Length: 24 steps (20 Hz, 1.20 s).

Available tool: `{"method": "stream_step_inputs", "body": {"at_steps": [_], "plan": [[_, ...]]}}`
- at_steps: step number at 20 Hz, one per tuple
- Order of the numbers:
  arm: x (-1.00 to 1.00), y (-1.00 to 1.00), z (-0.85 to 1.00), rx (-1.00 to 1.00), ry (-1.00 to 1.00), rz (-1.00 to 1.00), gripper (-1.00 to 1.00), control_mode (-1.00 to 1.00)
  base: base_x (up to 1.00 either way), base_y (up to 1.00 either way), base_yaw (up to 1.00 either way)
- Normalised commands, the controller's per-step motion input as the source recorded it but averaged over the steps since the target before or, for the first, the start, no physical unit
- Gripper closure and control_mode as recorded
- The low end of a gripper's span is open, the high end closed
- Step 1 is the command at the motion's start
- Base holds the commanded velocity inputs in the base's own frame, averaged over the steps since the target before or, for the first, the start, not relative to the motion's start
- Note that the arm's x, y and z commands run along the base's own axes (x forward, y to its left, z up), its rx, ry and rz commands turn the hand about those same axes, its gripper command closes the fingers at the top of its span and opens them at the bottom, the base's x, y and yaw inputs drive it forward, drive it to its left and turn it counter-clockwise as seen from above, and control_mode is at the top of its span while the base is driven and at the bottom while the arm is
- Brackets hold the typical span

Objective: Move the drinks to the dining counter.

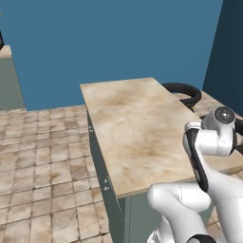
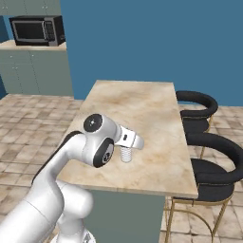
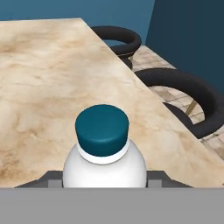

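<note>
- Water bottle (image 3: 104,164) fills the bottom centre of the hand view, teal cap up, its shoulders between the two dark fingers (image 3: 50,180) at the lower edge; the gripper (image 3: 104,181) is clamped on the bottle.
- In the right base view the bottle's ribbed lower part (image 2: 126,154) shows just under the hand, near frame centre, upright over the counter (image 2: 152,109); whether its base touches the top I cannot tell.
- Counter's marble top runs from the bottle toward the top of the hand view, bare all the way to its far edge.
- Counter's right edge cuts diagonally across the right half of the hand view, near the bottle.
- Two black stools stand just past that edge: near stool (image 2: 216,163) at lower right of the right base view, far stool (image 2: 197,107) above it, both seat backs curving close to the top's edge.
- Near edge of the counter lies below the bottle in the right base view, with the arm (image 2: 71,166) rising over it at lower left.
- Left of the counter in the left base view lies open tiled floor (image 1: 42,156) up to the blue wall (image 1: 109,42).
- Microwave (image 2: 37,30) sits on a far worktop at upper left of the right base view, well apart.
</note>
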Motion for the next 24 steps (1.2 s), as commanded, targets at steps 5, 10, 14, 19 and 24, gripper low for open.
{"method": "stream_step_inputs", "body": {"at_steps": [5,10,14,19,24], "plan": [[0.18,-0.10,-0.32,0.00,0.05,-0.02,1.00,-1.00,0.00,0.00,0.00],[0.18,-0.10,-0.32,0.00,0.03,-0.02,1.00,-1.00,0.00,0.00,0.00],[0.15,-0.06,-0.29,0.00,0.01,-0.02,1.00,-1.00,0.00,0.00,0.00],[0.11,-0.06,-0.26,0.00,0.00,-0.02,1.00,-1.00,0.00,0.00,0.00],[0.06,-0.05,-0.21,0.00,0.00,-0.02,1.00,-1.00,0.00,0.00,0.00]]}}
